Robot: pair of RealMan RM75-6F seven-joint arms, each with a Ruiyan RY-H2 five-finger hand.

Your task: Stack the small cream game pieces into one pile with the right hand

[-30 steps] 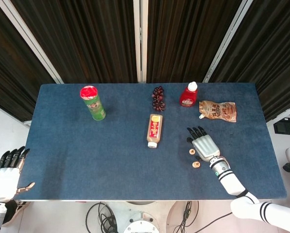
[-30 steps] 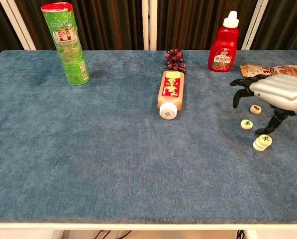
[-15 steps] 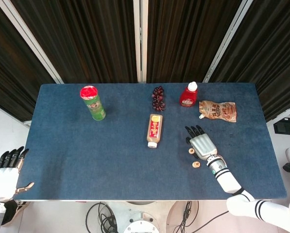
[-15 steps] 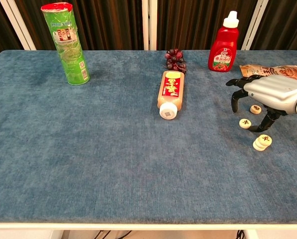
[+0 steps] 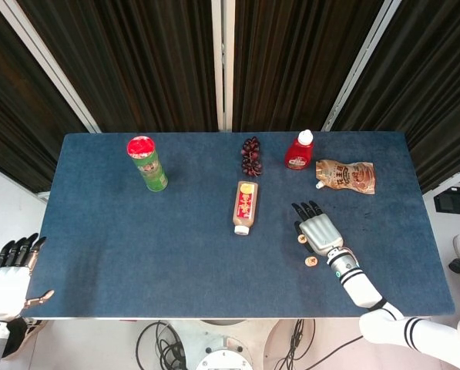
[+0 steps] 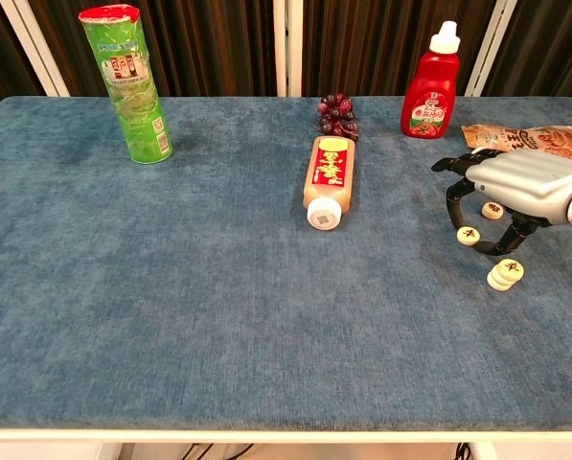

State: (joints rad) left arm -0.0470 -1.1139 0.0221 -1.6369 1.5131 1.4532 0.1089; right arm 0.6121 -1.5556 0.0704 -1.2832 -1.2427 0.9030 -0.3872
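Note:
My right hand (image 6: 514,184) hovers low over the right part of the blue table (image 6: 218,287), fingers arched downward and apart, nothing lifted in it. One cream game piece (image 6: 469,235) lies flat on the cloth between a fingertip and the thumb. A second piece (image 6: 493,209) lies under the palm. A short pile of cream pieces (image 6: 504,274) stands just in front of the thumb. In the head view the right hand (image 5: 316,230) covers one piece; the loose piece (image 5: 302,239) and the pile (image 5: 310,261) show beside it. My left hand (image 5: 10,270) hangs off the table's left edge with fingers spread.
A bottle (image 6: 328,178) lies on its side at mid-table. Behind the hand stand a red sauce bottle (image 6: 431,88) and a brown snack pouch (image 6: 530,140). A dark grape bunch (image 6: 337,115) sits at the back, a green can (image 6: 130,86) far left.
My right hand has slid left and a little back, so its finger and thumb now straddle the loose piece, which has shifted slightly left. The pile and the left hand have not moved.

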